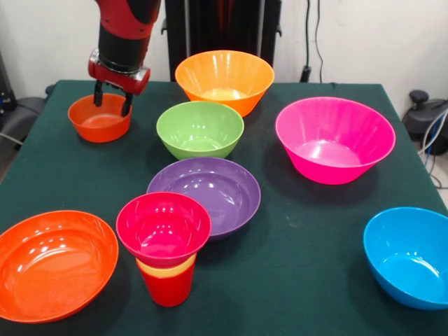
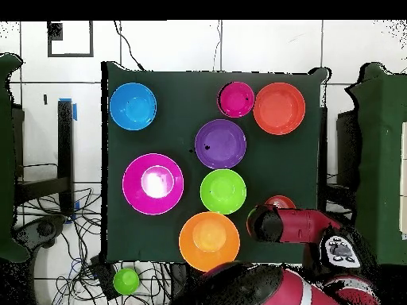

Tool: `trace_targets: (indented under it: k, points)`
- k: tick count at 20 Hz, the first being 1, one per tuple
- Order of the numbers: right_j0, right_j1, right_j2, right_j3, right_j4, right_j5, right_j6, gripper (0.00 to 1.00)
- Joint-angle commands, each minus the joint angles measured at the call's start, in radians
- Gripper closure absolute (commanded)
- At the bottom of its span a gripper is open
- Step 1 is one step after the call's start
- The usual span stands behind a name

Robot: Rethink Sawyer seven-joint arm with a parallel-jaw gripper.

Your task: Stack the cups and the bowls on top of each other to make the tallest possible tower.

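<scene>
The tower stands at the table's near edge: a red cup (image 1: 166, 288) as base, a yellow cup (image 1: 166, 267) nested in it, and a crimson-pink bowl (image 1: 163, 227) on top. From overhead only that bowl (image 2: 236, 98) shows. My gripper (image 1: 113, 103) is open, its fingers hanging over the far part of a small orange bowl (image 1: 99, 120) at the far left. I cannot tell whether they touch its rim. In the overhead view the arm hides the gripper and most of this bowl (image 2: 278, 202).
Loose bowls on the green table (image 1: 315, 231): light orange (image 1: 224, 78), green (image 1: 199, 128), purple (image 1: 206, 192), magenta-pink (image 1: 334, 138), blue (image 1: 409, 255), large orange-red (image 1: 52, 262). A small green object (image 2: 125, 280) lies on the floor beside the table.
</scene>
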Motion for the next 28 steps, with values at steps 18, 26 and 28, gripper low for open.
trace_targets:
  k: [18, 26, 28]
  points:
    - [-0.047, -0.177, 0.206, 0.018, 0.021, 0.227, -0.116, 0.00]
    - [-0.042, -0.169, 0.257, 0.035, 0.038, 0.197, -0.059, 0.00]
    - [-0.042, -0.162, 0.271, 0.037, 0.046, 0.195, -0.048, 0.00]
